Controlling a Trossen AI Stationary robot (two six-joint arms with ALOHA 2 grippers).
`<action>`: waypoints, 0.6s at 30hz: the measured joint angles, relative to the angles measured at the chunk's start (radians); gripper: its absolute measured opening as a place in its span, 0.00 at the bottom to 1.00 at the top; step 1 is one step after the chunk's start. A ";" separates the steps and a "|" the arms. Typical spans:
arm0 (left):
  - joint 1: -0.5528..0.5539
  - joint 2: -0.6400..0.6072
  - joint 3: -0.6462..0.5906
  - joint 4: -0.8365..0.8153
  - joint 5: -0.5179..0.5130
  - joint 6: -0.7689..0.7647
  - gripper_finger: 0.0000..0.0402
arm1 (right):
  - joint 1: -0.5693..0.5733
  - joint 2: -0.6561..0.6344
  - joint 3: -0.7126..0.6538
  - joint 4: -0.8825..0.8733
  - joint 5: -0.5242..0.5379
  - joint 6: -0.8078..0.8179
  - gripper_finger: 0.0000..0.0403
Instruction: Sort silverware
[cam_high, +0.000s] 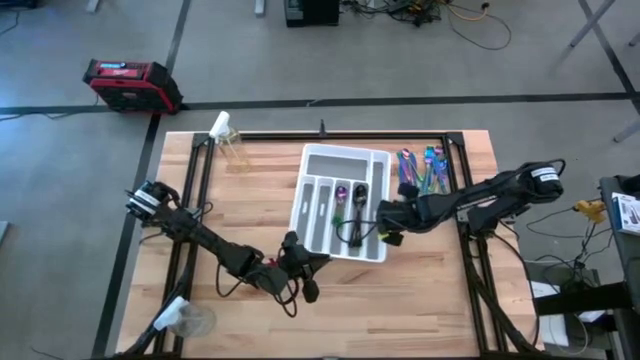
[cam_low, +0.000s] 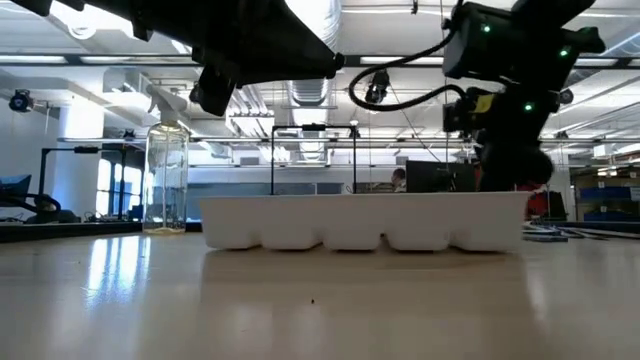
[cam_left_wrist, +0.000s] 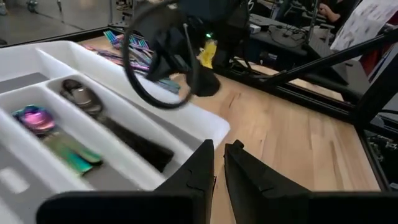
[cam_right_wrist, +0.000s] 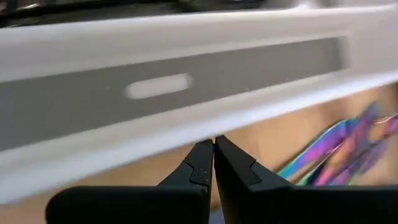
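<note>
The right gripper (cam_high: 385, 232) is at the right edge of the white tray (cam_high: 322, 157), with its jaws closed tight and nothing in them. The left gripper (cam_high: 310, 291) sits near the tray's front corner, jaws almost closed and empty. Two small stacks of spoons (cam_high: 350, 192) lie in the tray. A pile of shiny silverware (cam_high: 421, 168) lies on the table just right of the tray

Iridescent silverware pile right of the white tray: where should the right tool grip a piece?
Judging by the high view, take a piece of the iridescent silverware pile mid-handle, from above. The slim handles lie flat on the wooden table, running away from the robot.
</note>
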 joint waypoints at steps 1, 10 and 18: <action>-0.001 0.000 0.000 -0.006 0.000 -0.001 0.06 | -0.009 0.000 0.003 -0.003 0.046 -0.008 0.00; 0.029 -0.001 -0.001 -0.099 0.000 -0.021 0.06 | -0.243 -0.028 0.005 -0.019 0.048 0.036 0.03; 0.117 -0.066 -0.002 -0.471 0.033 -0.186 0.06 | -0.583 -0.030 0.005 -0.005 -0.083 -0.029 0.26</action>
